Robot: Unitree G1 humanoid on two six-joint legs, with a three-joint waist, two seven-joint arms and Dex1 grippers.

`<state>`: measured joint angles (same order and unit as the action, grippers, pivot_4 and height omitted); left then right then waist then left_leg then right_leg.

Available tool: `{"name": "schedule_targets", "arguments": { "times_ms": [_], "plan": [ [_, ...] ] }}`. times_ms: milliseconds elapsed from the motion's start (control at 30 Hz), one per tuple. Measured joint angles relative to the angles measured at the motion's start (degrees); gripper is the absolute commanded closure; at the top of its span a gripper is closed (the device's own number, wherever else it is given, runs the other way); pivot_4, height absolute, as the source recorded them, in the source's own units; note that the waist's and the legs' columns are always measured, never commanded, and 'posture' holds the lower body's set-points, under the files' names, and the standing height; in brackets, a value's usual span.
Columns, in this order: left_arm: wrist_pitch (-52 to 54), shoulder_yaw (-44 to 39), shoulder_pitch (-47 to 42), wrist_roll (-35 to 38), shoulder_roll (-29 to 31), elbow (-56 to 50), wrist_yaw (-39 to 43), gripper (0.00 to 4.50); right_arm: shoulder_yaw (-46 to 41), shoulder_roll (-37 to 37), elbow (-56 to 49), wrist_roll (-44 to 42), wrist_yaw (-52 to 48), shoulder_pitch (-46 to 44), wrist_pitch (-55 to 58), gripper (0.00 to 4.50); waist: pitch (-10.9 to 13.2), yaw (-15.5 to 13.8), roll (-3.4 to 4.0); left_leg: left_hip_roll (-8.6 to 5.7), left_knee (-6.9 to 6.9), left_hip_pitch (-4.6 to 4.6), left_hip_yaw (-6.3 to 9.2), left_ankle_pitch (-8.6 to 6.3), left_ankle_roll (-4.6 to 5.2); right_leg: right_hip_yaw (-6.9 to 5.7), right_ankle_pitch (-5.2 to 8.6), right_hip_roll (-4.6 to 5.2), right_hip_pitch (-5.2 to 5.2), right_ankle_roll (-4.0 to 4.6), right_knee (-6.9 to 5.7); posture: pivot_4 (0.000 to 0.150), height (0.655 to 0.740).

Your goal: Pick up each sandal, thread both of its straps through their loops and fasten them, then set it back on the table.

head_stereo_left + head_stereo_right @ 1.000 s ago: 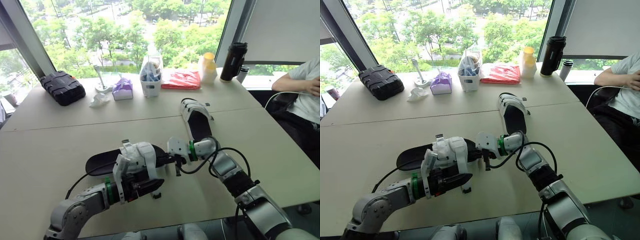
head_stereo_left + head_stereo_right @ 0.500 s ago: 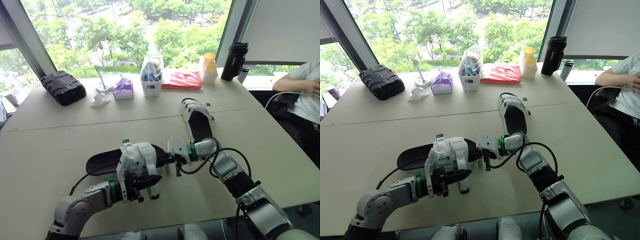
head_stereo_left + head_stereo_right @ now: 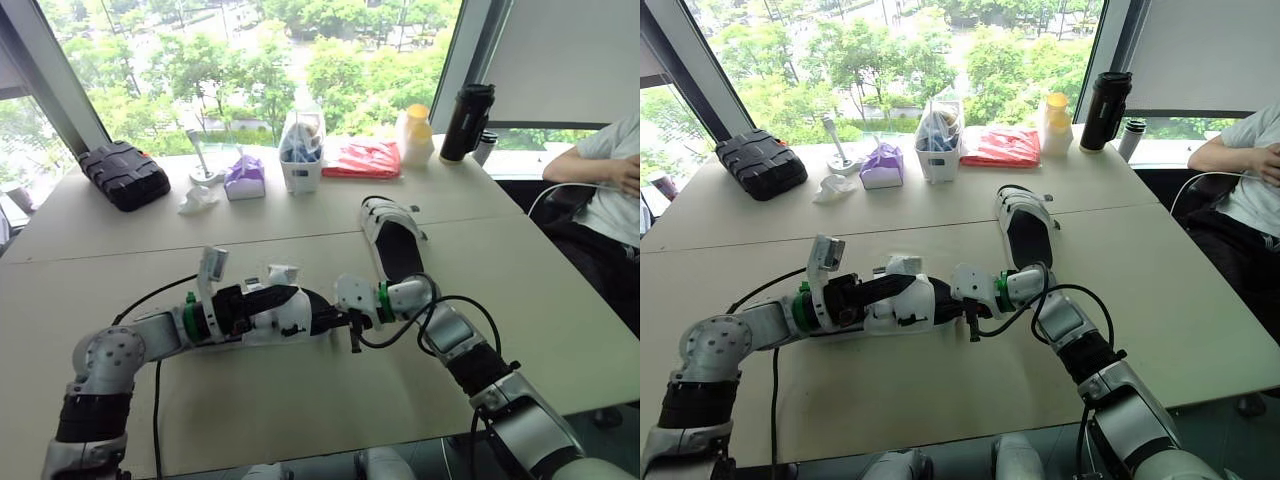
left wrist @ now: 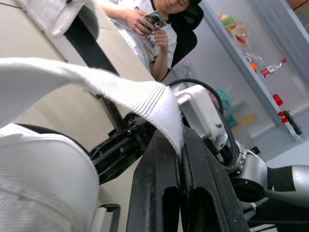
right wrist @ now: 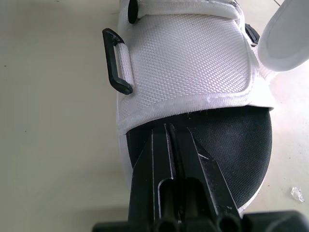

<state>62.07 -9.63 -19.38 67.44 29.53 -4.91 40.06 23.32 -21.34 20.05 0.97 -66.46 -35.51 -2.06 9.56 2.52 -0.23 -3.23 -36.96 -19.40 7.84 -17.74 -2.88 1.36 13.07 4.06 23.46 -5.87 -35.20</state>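
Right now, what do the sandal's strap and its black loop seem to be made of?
The strap: white woven fabric, matte; its ribbed weave and frayed end show it. The loop: black, smooth, probably hard plastic; its thin bar shape looks rigid.

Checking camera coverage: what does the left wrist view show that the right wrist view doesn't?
Left wrist: the left gripper pinching the white strap, the other sandal, a person holding a phone. Right wrist: the black loop and the black footbed. Both: the near sandal's white upper and the right gripper.
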Motion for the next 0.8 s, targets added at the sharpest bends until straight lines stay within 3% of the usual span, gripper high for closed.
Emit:
{"name": "schedule_targets", "arguments": {
  "times_ms": [367, 800],
  "plan": [
    [-4.0, 4.5, -1.9, -9.5, -1.7, 4.6, 6.6, 4.47, 0.0, -0.1, -0.2, 0.0, 0.3, 0.3, 0.0, 4.50, 0.0, -0.1, 0.00, 0.01, 0.00, 0.01, 0.00, 0.00, -0.01, 0.00, 0.01, 0.01, -0.01, -0.02, 0.00, 0.150, 0.7400],
    [-5.0, 4.6, -5.2, -13.2, -2.7, 8.9, 10.6, 4.47, -0.1, -0.1, -0.5, 0.0, 0.4, 0.4, 0.0, 4.50, 0.0, -0.1, 0.00, 0.01, 0.00, 0.00, 0.02, 0.00, -0.01, 0.00, 0.01, 0.01, -0.01, -0.04, 0.00, 0.150, 0.7400]
  ]
}}
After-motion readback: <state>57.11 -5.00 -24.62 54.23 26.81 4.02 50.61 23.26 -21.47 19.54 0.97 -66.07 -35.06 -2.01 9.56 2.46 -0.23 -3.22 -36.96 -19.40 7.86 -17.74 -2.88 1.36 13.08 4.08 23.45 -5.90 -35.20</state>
